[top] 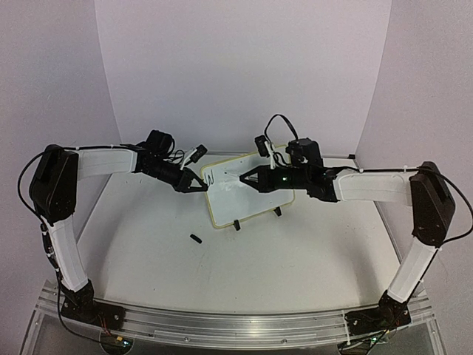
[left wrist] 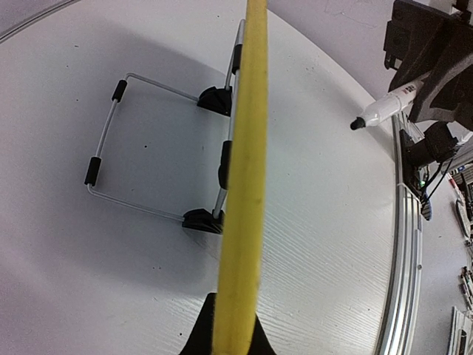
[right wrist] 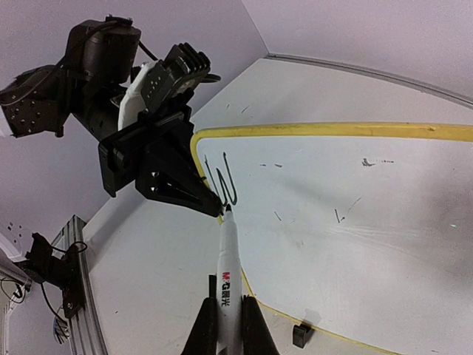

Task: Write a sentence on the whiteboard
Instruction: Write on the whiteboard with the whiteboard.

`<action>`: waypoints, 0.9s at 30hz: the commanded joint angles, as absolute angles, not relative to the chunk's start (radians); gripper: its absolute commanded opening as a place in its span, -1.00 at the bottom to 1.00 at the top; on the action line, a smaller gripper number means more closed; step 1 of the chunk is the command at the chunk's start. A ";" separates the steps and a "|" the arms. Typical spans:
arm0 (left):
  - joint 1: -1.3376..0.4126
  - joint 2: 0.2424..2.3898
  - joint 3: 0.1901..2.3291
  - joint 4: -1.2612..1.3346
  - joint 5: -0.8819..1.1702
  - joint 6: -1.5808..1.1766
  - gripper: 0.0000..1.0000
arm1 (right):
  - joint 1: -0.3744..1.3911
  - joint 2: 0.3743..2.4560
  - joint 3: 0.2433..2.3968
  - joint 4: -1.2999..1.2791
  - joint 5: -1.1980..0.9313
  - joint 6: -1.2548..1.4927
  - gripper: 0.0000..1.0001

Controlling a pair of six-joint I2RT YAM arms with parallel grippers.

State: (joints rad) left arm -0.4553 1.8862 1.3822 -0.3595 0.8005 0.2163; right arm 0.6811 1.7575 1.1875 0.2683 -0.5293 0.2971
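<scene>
Right wrist: marker (right wrist: 228,248) gripped by right claw (right wrist: 228,309), whiteboard (right wrist: 369,244) pinched at nine o'clock by left claw (right wrist: 208,201). Lettering (right wrist: 225,185) may be skewed by slippage.

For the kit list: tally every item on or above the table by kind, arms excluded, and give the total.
Whiteboard: 1
Marker: 1
Small black piece: 1
Total: 3
</scene>
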 commanded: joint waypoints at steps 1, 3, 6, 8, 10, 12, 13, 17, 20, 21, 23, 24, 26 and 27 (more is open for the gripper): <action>-0.480 1.930 1.385 -0.480 0.790 0.232 -1.00 | 0.683 1.796 1.269 0.281 -0.549 0.287 -1.00; -0.480 1.931 1.388 -0.481 0.790 0.233 -1.00 | 0.683 1.814 1.293 0.266 -0.553 0.283 -1.00; -0.480 1.930 1.390 -0.483 0.790 0.234 -1.00 | 0.687 1.838 1.322 0.248 -0.565 0.274 -1.00; -0.480 1.931 1.391 -0.485 0.790 0.236 -1.00 | 0.694 1.853 1.340 0.229 -0.571 0.262 -1.00; -0.480 1.930 1.393 -0.487 0.791 0.236 -1.00 | 0.699 1.867 1.358 0.211 -0.575 0.254 -1.00; -0.480 1.930 1.394 -0.488 0.792 0.236 -1.00 | 0.701 1.878 1.369 0.199 -0.580 0.250 -1.00; -0.480 1.930 1.394 -0.488 0.792 0.235 -1.00 | 0.702 1.884 1.373 0.193 -0.581 0.249 -1.00; -0.480 1.930 1.396 -0.489 0.795 0.236 -1.00 | 0.704 1.898 1.382 0.179 -0.573 0.247 -1.00; -0.480 1.929 1.397 -0.489 0.795 0.236 -1.00 | 0.704 1.906 1.387 0.168 -0.543 0.249 -1.00; -0.480 1.929 1.397 -0.490 0.795 0.235 -1.00 | 0.704 1.909 1.391 0.163 -0.531 0.249 -1.00; -0.480 1.930 1.397 -0.489 0.796 0.235 -1.00 | 0.705 1.916 1.399 0.154 -0.513 0.251 -1.00; -0.480 1.930 1.397 -0.489 0.797 0.235 -1.00 | 0.704 1.918 1.400 0.153 -0.506 0.252 -1.00; -0.480 1.931 1.397 -0.491 0.796 0.235 -1.00 | 0.704 1.921 1.401 0.153 -0.495 0.253 -1.00; -0.480 1.931 1.398 -0.491 0.796 0.236 -1.00 | 0.704 1.923 1.402 0.153 -0.489 0.253 -1.00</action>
